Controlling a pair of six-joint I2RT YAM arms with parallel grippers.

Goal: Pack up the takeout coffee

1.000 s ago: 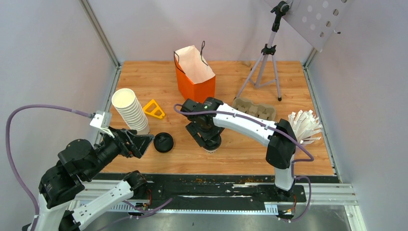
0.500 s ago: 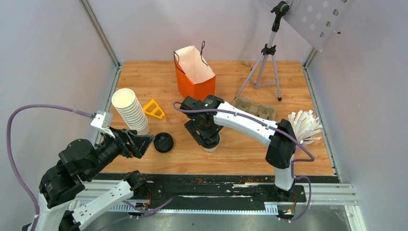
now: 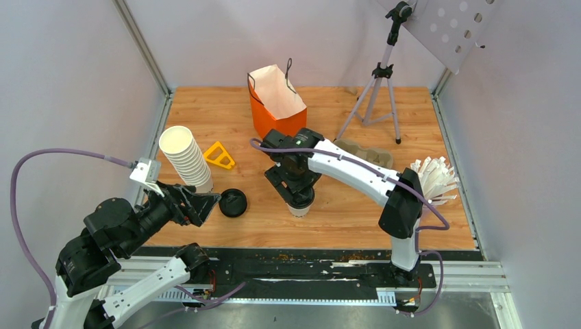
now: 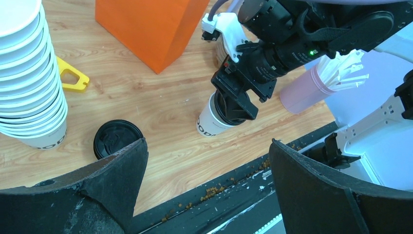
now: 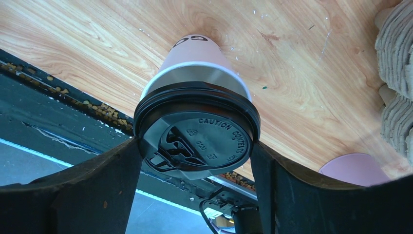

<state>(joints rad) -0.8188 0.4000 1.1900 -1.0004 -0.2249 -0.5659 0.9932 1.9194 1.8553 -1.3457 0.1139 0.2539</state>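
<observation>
My right gripper (image 5: 195, 156) clamps the lid over the cup (image 5: 195, 78), not yet bagged; orange bag (image 3: 277, 123) at twelve o'clock; left gripper (image 4: 207, 170) gapes.

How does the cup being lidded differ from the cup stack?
The cup being lidded is single and not yet capped in black; the cup stack is many nested, lidless. The right gripper clasps the single cup's lid; nothing touches the cup stack. Both are white paper, standing on the table.
</observation>
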